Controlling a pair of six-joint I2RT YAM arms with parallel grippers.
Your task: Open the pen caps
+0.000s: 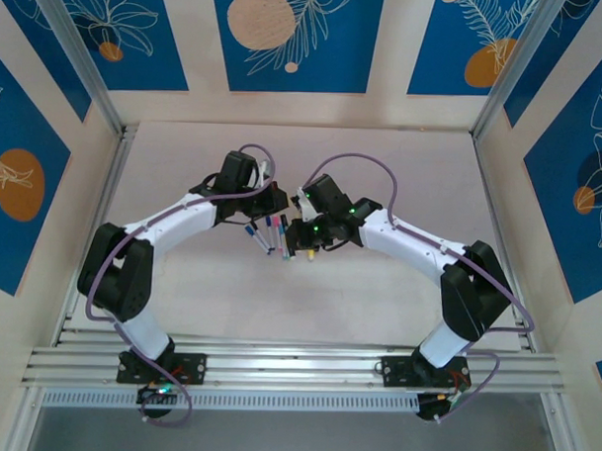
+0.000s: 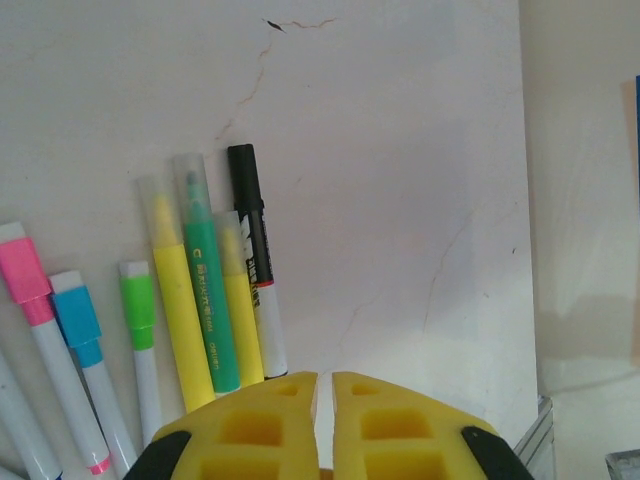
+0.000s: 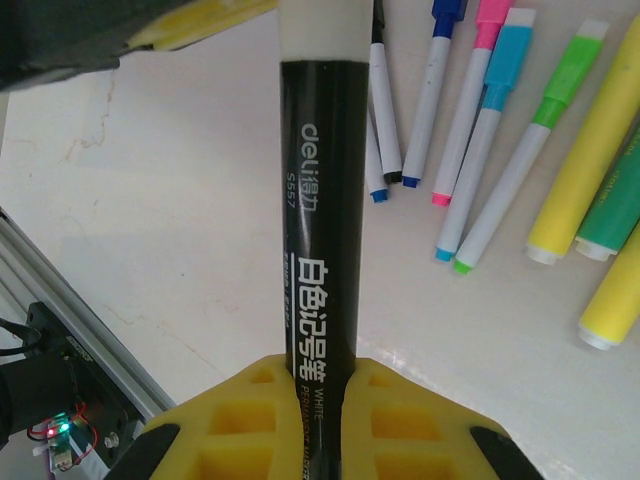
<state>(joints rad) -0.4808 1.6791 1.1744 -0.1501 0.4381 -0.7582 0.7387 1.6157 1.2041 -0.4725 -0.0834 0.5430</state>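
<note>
My right gripper (image 3: 320,365) is shut on a black marker pen (image 3: 320,200) with white lettering, held above the table; its pale cap (image 3: 320,30) points away from me. A yellow finger (image 3: 200,22) of the left gripper sits just left of that cap. My left gripper (image 2: 325,378) is shut with nothing between its pads. Other capped pens lie in a row on the table: pink cap (image 2: 22,270), cyan cap (image 2: 75,310), green cap (image 2: 137,300), yellow highlighter (image 2: 178,310), green highlighter (image 2: 205,290), black marker (image 2: 252,230). In the top view both grippers (image 1: 272,200) (image 1: 306,231) meet over the pens (image 1: 269,232).
An aluminium rail (image 1: 296,364) runs along the table's near edge, with an LED board (image 3: 60,430) below it. Blue patterned walls (image 1: 288,37) enclose the white table (image 1: 378,297). A thin crack (image 2: 300,22) marks the table surface beyond the pens.
</note>
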